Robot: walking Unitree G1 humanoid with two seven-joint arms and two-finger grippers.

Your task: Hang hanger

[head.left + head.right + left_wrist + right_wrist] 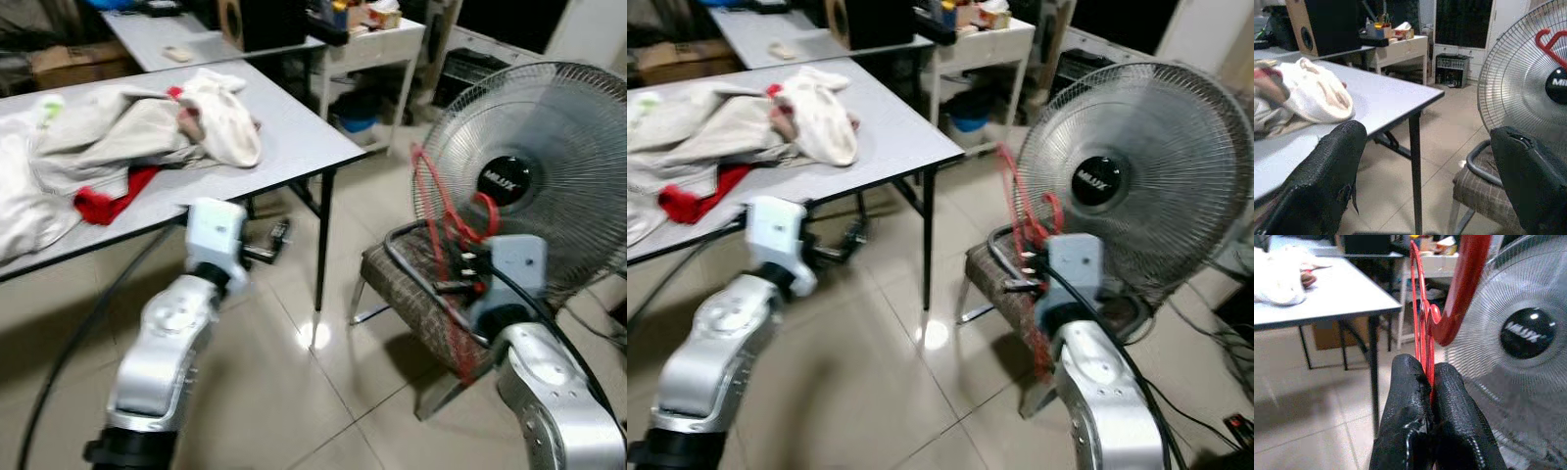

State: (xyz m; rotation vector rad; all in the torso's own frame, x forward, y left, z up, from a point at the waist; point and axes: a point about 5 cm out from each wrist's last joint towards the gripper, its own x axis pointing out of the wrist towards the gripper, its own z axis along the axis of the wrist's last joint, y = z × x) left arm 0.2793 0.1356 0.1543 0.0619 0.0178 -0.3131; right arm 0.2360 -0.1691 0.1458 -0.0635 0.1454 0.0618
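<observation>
The right hand is closed, its two black fingers pressed together on the thin red frame of the hanger. In the right wrist view the frame runs straight up from between the fingertips, and the thick red hook curves overhead and ends in a rounded tip just above the fingers. In the head views the hanger stands edge-on and nearly upright, leaning slightly toward the robot's left at the top. Its long axis runs from the hand upward; the hook lies above the hand in front of the black hub of the fan. The hanger is held in the air in front of the fan grille and above the chair, which stands on the tiled floor with its seat directly below the right hand.

The left hand is open, with its two fingers well apart and nothing between them. It hovers below the edge of the surface, near the corner leg. A heap of pale clothing with a red item under it lies on the surface, well apart from the hanger. A second white table carrying small objects stands behind the surface, next to a dark speaker box.
</observation>
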